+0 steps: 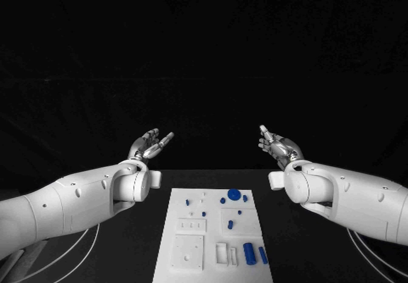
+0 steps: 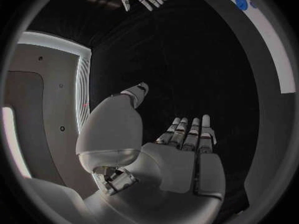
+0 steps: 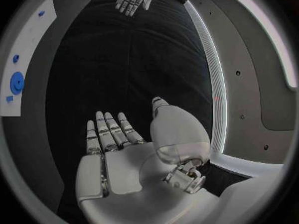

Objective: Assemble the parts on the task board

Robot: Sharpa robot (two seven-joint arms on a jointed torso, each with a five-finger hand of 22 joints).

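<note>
The board (image 1: 191, 236) lies lengthwise on the surface (image 1: 127, 236) between both arms, its blue parts (image 1: 248, 252) spread along it and mostly toward the right side, while farther off the left robot hand (image 1: 150, 145) and right robot hand (image 1: 277, 145) hover raised, fingers spread and empty, the right one nearer those parts.

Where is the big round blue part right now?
In the head view the round blue part sits at the far end of the task board, toward the robot's right, untouched by either hand.

Open black table (image 1: 331, 177) beyond the task board (image 1: 183, 197) — blue parts (image 1: 234, 193) the sole obstacles.
</note>
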